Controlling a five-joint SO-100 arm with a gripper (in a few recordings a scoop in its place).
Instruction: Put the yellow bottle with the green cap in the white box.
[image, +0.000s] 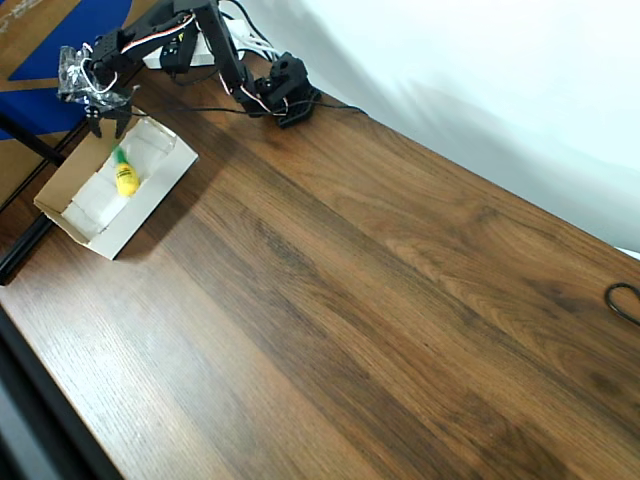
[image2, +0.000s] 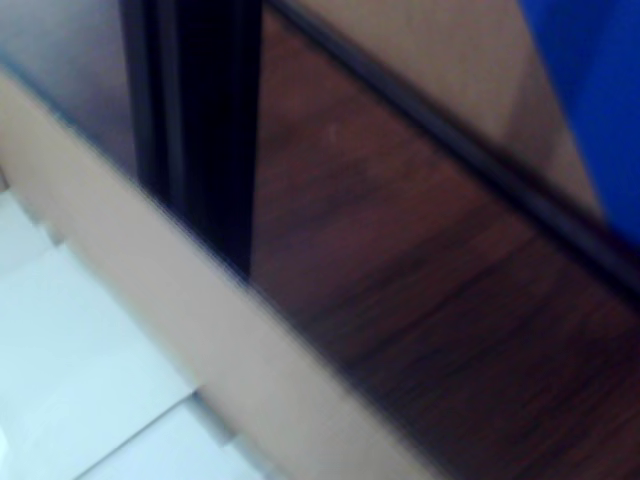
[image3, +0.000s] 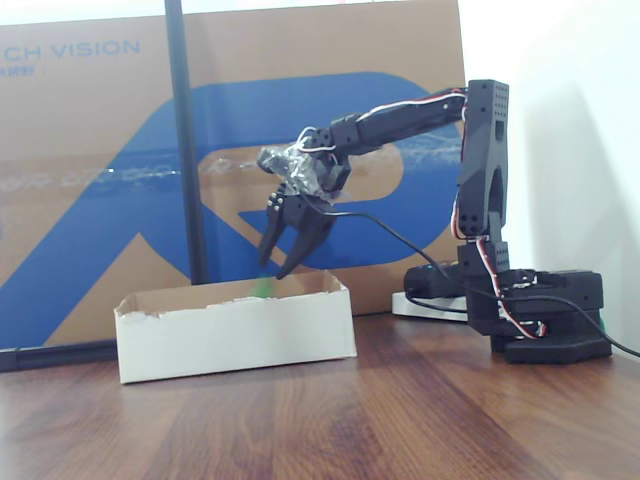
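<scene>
While bottle (image: 126, 180) drops into box (image: 150, 205) — hand (image3: 279, 265) spread empty above far rim.

Overhead cam sits high and looks down at a slant on the table (image: 380, 330); we get the white box (image: 60, 200) and the arm (image: 215, 45) far up-left. Fixed cam is low, near table height, facing the big cardboard (image3: 90, 150) behind, box wall (image3: 235, 335) side-on, arm at right. Wrist cam is very close and blurred: box rim (image2: 150, 290), table wood (image2: 400, 260). All three share the box.
</scene>
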